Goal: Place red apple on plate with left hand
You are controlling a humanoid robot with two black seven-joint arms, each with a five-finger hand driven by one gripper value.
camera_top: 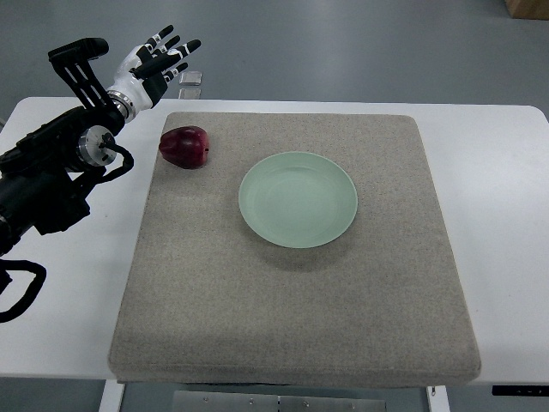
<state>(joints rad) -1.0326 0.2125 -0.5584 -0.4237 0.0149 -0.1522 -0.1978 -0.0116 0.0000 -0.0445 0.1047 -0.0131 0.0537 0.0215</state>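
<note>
A dark red apple (185, 147) lies on the grey mat (292, 318) near its far left corner. A pale green plate (298, 199) sits at the mat's middle, empty, to the right of the apple. My left hand (159, 61) is raised beyond the table's far left edge, above and behind the apple, its fingers spread and holding nothing. The left arm (60, 167) comes in from the left edge. The right arm does not show.
The mat covers most of a white table (506, 223). A small clear object (190, 79) lies on the floor just past the table's far edge, next to the hand. A brown box corner (527, 7) shows at top right.
</note>
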